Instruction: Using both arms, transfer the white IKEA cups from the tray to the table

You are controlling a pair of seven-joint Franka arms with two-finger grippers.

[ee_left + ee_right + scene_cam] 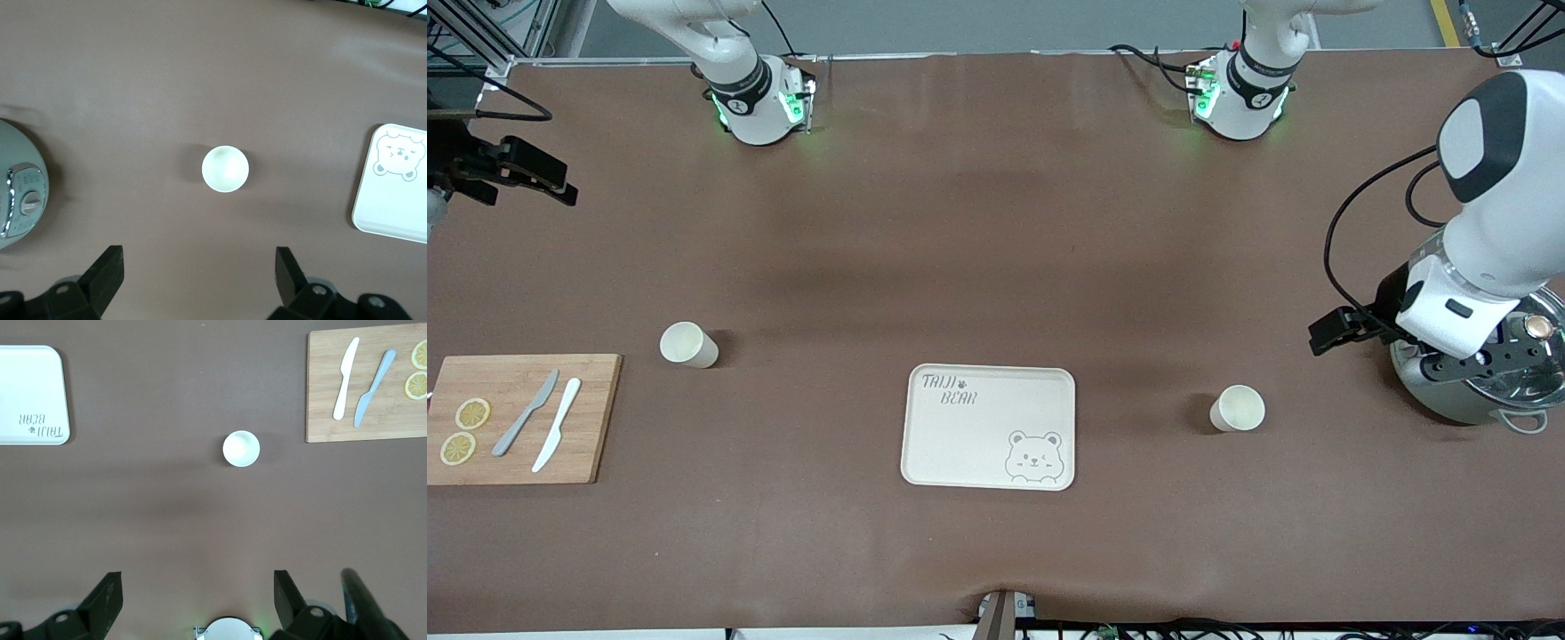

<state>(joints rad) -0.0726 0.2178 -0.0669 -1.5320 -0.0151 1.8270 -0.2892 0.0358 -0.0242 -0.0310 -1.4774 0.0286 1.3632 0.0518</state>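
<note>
1. The left gripper point(200, 283) hangs with its jaws spread wide and nothing between them, high over the table's left-arm end, above a grey cooker point(1476, 382).
2. The right gripper point(198, 603) is likewise released and empty, raised over the table's right-arm end.
3. One white cup point(1237, 408) stands upright on the table point(996, 222), between the tray point(989, 427) and the cooker.
4. The other cup point(688, 344) stands upright near the wooden cutting board point(520, 418), which carries two knives point(543, 422) and lemon slices point(464, 431).
5. The tray lies bare, so the task looks finished.
6. Risk: any descent or sweep inward could clip a cup and tip it, since both stand free and light.
</note>
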